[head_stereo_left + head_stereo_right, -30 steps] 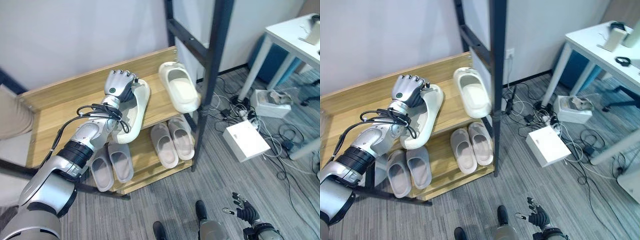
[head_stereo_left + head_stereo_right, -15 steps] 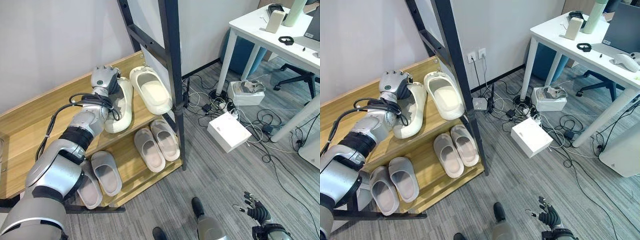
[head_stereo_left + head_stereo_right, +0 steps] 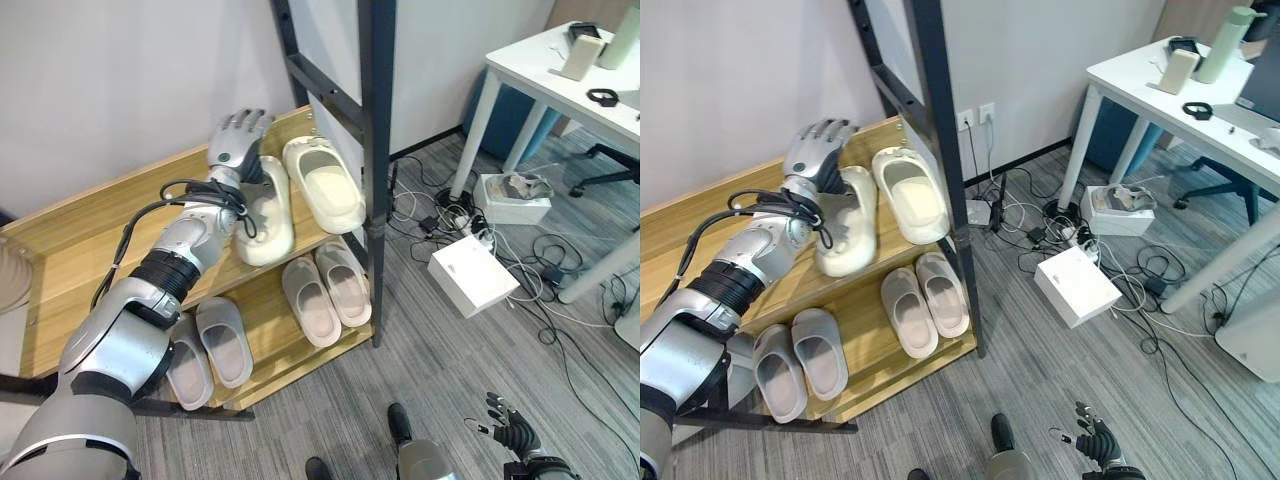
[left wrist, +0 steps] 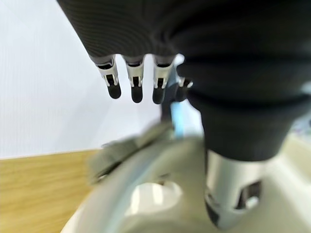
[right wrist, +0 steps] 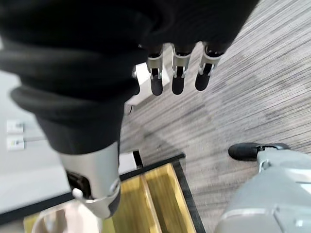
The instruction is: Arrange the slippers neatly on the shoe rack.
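Two cream slippers lie side by side on the wooden shoe rack's (image 3: pixel 85 250) top shelf: one (image 3: pixel 266 212) under my left hand, the other (image 3: pixel 326 186) by the black post. My left hand (image 3: pixel 238 136) is at the first slipper's far end with its fingers (image 4: pixel 136 87) straight and spread, so it is open. In the left wrist view that slipper (image 4: pixel 155 194) lies just below the hand, touching the thumb. Two grey pairs (image 3: pixel 325 292) (image 3: pixel 210 345) sit on the lower shelf. My right hand (image 3: pixel 510 436) hangs low over the floor, open.
A black metal frame post (image 3: pixel 378 150) stands right at the rack's right end. A white box (image 3: pixel 468 276) and tangled cables lie on the grey floor to the right. A white desk (image 3: pixel 560 75) stands at the far right.
My left hand's fingers were curled on the cream slipper; now they are spread and the slipper lies flat beside its mate. The camera has shifted.
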Motion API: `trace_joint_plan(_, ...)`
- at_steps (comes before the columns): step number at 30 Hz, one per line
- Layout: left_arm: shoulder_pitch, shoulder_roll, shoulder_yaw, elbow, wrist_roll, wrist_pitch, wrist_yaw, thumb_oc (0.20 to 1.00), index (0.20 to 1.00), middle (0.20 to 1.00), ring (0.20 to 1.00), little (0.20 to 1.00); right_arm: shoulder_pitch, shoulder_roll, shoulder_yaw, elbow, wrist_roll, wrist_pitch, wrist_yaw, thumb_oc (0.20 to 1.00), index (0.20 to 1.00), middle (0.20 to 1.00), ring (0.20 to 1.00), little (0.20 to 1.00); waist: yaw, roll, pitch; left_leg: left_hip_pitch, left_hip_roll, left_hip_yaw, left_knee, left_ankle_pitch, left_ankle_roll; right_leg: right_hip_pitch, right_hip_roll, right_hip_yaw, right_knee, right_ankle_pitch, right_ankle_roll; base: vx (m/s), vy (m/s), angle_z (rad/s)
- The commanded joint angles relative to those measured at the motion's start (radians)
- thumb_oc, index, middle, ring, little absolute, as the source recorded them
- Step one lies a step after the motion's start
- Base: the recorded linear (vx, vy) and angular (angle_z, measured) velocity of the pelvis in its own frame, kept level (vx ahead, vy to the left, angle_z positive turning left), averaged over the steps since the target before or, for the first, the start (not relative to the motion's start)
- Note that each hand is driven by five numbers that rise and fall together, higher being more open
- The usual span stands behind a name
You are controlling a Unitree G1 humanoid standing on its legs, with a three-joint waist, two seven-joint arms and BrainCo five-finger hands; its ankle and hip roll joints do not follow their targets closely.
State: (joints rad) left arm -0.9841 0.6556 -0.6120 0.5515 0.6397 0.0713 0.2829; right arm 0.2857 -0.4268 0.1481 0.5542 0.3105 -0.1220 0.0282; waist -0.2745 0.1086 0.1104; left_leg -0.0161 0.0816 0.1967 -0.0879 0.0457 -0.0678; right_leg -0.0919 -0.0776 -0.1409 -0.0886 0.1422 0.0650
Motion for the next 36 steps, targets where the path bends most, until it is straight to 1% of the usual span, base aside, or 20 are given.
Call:
trace_joint_plan(1, -0.073, 0.04, 0.103, -0.029, 0.008, -0.011, -0.004, 1.0, 1.0, 1.0, 1.0, 1.0, 0.006, 0.007, -0.012, -0.036, -0.03, -0.01, 0.014, 1.0, 1.0, 1.0, 1.0, 1.0, 0.023, -0.049, 0.011, 0.076, 0.003, -0.037, 0.001, -0.045, -0.03, 0.09, -0.002, -0.029, 0.001, -0.124, 0.077, -0.03, 0.015, 0.23)
trace_joint_plan(5, -0.046, 0.038, 0.124, -0.081, -0.007, -0.02, -0.024, 1.0, 1.0, 1.0, 1.0, 1.0, 0.002, 0.014, -0.001, -0.034, -0.038, -0.002, 0.024, 1.0, 1.0, 1.0, 1.0, 1.0, 0.041, -0.057, 0.007, 0.076, -0.002, -0.049, 0.001, -0.044, -0.026, 0.096, -0.005, -0.04, 0.001, -0.121, 0.077, -0.03, 0.016, 0.16)
trace_joint_plan(8, 0.01, 0.027, 0.183, -0.13, -0.074, -0.032, -0.021, 1.0, 1.0, 1.0, 1.0, 1.0, 0.007, 0.024, 0.006, -0.033, -0.05, 0.003, 0.028, 1.0, 1.0, 1.0, 1.0, 1.0, 0.052, -0.06, 0.004, 0.076, -0.005, -0.057, 0.001, -0.043, -0.024, 0.1, -0.008, -0.046, 0.001, -0.121, 0.076, -0.02, 0.019, 0.06)
trace_joint_plan(9, 0.041, 0.018, 0.216, -0.152, -0.129, -0.042, -0.02, 1.0, 1.0, 1.0, 1.0, 1.0, 0.009, 0.028, 0.008, -0.033, -0.054, 0.005, 0.031, 1.0, 1.0, 1.0, 1.0, 1.0, 0.056, -0.061, 0.003, 0.077, -0.005, -0.059, 0.001, -0.043, -0.023, 0.101, -0.01, -0.048, 0.001, -0.12, 0.075, -0.04, 0.024, 0.02)
trace_joint_plan(10, 0.138, -0.02, 0.303, -0.222, -0.288, -0.082, 0.002, 1.0, 1.0, 1.0, 1.0, 1.0, 0.02, 0.042, 0.01, -0.03, -0.07, 0.009, 0.033, 1.0, 1.0, 1.0, 1.0, 1.0, 0.069, -0.065, 0.003, 0.076, -0.008, -0.065, 0.001, -0.04, -0.022, 0.106, -0.012, -0.054, 0.001, -0.119, 0.074, 0.0, 0.0, 0.0)
trace_joint_plan(11, 0.145, -0.019, 0.308, -0.227, -0.289, -0.081, 0.0, 1.0, 1.0, 1.0, 1.0, 1.0, 0.021, 0.04, 0.011, -0.03, -0.07, 0.009, 0.033, 1.0, 1.0, 1.0, 1.0, 1.0, 0.066, -0.064, 0.002, 0.077, -0.008, -0.066, 0.001, -0.041, -0.022, 0.107, -0.012, -0.055, 0.001, -0.12, 0.074, -0.04, 0.023, 0.03)
trace_joint_plan(12, 0.253, -0.083, 0.366, -0.287, -0.484, -0.128, -0.007, 1.0, 1.0, 1.0, 1.0, 1.0, 0.032, 0.053, 0.01, -0.026, -0.089, 0.014, 0.035, 1.0, 1.0, 1.0, 1.0, 1.0, 0.076, -0.067, 0.0, 0.075, -0.009, -0.072, 0.001, -0.037, -0.021, 0.109, -0.016, -0.061, 0.001, -0.117, 0.073, -0.01, 0.011, 0.14)
trace_joint_plan(13, 0.259, -0.082, 0.37, -0.291, -0.486, -0.127, -0.009, 1.0, 1.0, 1.0, 1.0, 1.0, 0.034, 0.05, 0.011, -0.027, -0.089, 0.015, 0.035, 1.0, 1.0, 1.0, 1.0, 1.0, 0.074, -0.065, -0.002, 0.075, -0.009, -0.072, 0.001, -0.037, -0.021, 0.109, -0.016, -0.062, 0.001, -0.117, 0.073, -0.02, 0.022, 0.2)
trace_joint_plan(15, 0.345, -0.131, 0.391, -0.349, -0.643, -0.167, -0.046, 1.0, 1.0, 1.0, 1.0, 1.0, 0.043, 0.057, 0.01, -0.022, -0.098, 0.014, 0.037, 1.0, 1.0, 1.0, 1.0, 1.0, 0.08, -0.066, -0.004, 0.073, -0.011, -0.079, 0.001, -0.035, -0.02, 0.109, -0.019, -0.065, 0.001, -0.114, 0.073, -0.02, 0.026, 0.15)
trace_joint_plan(17, 0.423, -0.191, 0.399, -0.377, -0.82, -0.208, -0.05, 1.0, 1.0, 1.0, 1.0, 1.0, 0.049, 0.061, 0.014, -0.023, -0.104, 0.012, 0.035, 1.0, 1.0, 1.0, 1.0, 1.0, 0.084, -0.067, -0.005, 0.072, -0.013, -0.083, 0.001, -0.034, -0.018, 0.11, -0.021, -0.067, 0.001, -0.111, 0.073, -0.03, 0.032, 0.1)
trace_joint_plan(19, 0.472, -0.211, 0.388, -0.399, -0.873, -0.209, -0.058, 1.0, 1.0, 1.0, 1.0, 1.0, 0.051, 0.058, 0.022, -0.02, -0.105, 0.009, 0.036, 1.0, 1.0, 1.0, 1.0, 1.0, 0.085, -0.069, -0.008, 0.071, -0.015, -0.084, 0.001, -0.034, -0.016, 0.11, -0.022, -0.068, 0.001, -0.11, 0.074, -0.01, 0.025, 0.09)
trace_joint_plan(20, 0.473, -0.211, 0.388, -0.4, -0.873, -0.208, -0.058, 1.0, 1.0, 1.0, 1.0, 1.0, 0.051, 0.058, 0.023, -0.02, -0.105, 0.009, 0.036, 1.0, 1.0, 1.0, 1.0, 1.0, 0.085, -0.069, -0.009, 0.071, -0.015, -0.084, 0.001, -0.034, -0.016, 0.11, -0.022, -0.068, 0.001, -0.11, 0.074, 0.0, 0.0, 0.0)
trace_joint_plan(23, 0.532, -0.228, 0.377, -0.428, -1.013, -0.208, -0.087, 1.0, 1.0, 1.0, 1.0, 1.0, 0.055, 0.049, 0.036, -0.018, -0.113, 0.012, 0.037, 1.0, 1.0, 1.0, 1.0, 1.0, 0.088, -0.071, -0.012, 0.07, -0.017, -0.087, 0.001, -0.034, -0.014, 0.111, -0.024, -0.068, 0.001, -0.108, 0.076, 0.0, 0.0, 0.0)
trace_joint_plan(24, 0.54, -0.232, 0.364, -0.438, -1.057, -0.199, -0.098, 1.0, 1.0, 1.0, 1.0, 1.0, 0.024, 0.021, 0.02, 0.007, -0.088, 0.026, 0.047, 1.0, 1.0, 1.0, 1.0, 1.0, 0.092, -0.073, -0.014, 0.07, -0.018, -0.09, 0.001, -0.034, -0.013, 0.112, -0.026, -0.071, 0.001, -0.108, 0.076, 0.0, 0.0, 0.0)
trace_joint_plan(25, 0.558, -0.247, 0.334, -0.455, -1.109, -0.196, -0.119, 1.0, 1.0, 1.0, 1.0, 1.0, 0.01, 0.021, 0.015, 0.012, -0.082, 0.025, 0.034, 1.0, 1.0, 1.0, 1.0, 1.0, 0.098, -0.074, -0.016, 0.069, -0.019, -0.095, 0.001, -0.033, -0.012, 0.115, -0.027, -0.076, 0.001, -0.11, 0.076, 0.0, 0.0, 0.0)
trace_joint_plan(26, 0.579, -0.251, 0.308, -0.475, -1.148, -0.181, -0.14, 1.0, 1.0, 1.0, 1.0, 1.0, 0.007, 0.02, 0.025, -0.016, -0.067, 0.029, 0.037, 1.0, 1.0, 1.0, 1.0, 1.0, 0.102, -0.074, -0.018, 0.07, -0.022, -0.097, 0.001, -0.033, -0.01, 0.116, -0.029, -0.076, 0.001, -0.11, 0.077, 0.01, 0.009, 0.06)
trace_joint_plan(27, 0.58, -0.251, 0.308, -0.475, -1.148, -0.181, -0.14, 1.0, 1.0, 1.0, 1.0, 1.0, 0.007, 0.02, 0.025, -0.016, -0.066, 0.029, 0.037, 1.0, 1.0, 1.0, 1.0, 1.0, 0.102, -0.074, -0.018, 0.07, -0.022, -0.097, 0.001, -0.033, -0.01, 0.116, -0.029, -0.076, 0.001, -0.11, 0.077, 0.02, 0.013, 0.06)
trace_joint_plan(31, 0.551, -0.276, 0.238, -0.47, -1.234, -0.155, -0.164, 1.0, 1.0, 1.0, 1.0, 1.0, 0.008, 0.005, 0.049, -0.017, -0.062, 0.044, 0.05, 1.0, 1.0, 1.0, 1.0, 1.0, 0.095, -0.073, -0.024, 0.073, -0.025, -0.095, 0.001, -0.036, -0.008, 0.118, -0.03, -0.072, 0.001, -0.111, 0.079, 0.01, 0.004, 0.02)
trace_joint_plan(32, 0.513, -0.311, 0.202, -0.422, -1.258, -0.15, -0.156, 1.0, 1.0, 1.0, 1.0, 1.0, -0.001, 0.0, 0.066, -0.012, -0.062, 0.049, 0.053, 1.0, 1.0, 1.0, 1.0, 1.0, 0.088, -0.073, -0.026, 0.074, -0.026, -0.095, 0.001, -0.037, -0.008, 0.117, -0.031, -0.069, 0.001, -0.11, 0.08, 0.0, 0.0, 0.0)
trace_joint_plan(36, 0.422, -0.365, 0.165, -0.3, -1.254, -0.148, -0.126, 1.0, 1.0, 1.0, 1.0, 1.0, -0.02, -0.009, 0.087, -0.014, -0.053, 0.051, 0.045, 1.0, 1.0, 1.0, 1.0, 1.0, 0.069, -0.07, -0.032, 0.073, -0.025, -0.089, 0.001, -0.037, -0.008, 0.113, -0.031, -0.064, 0.001, -0.11, 0.082, 0.01, 0.007, 0.06)
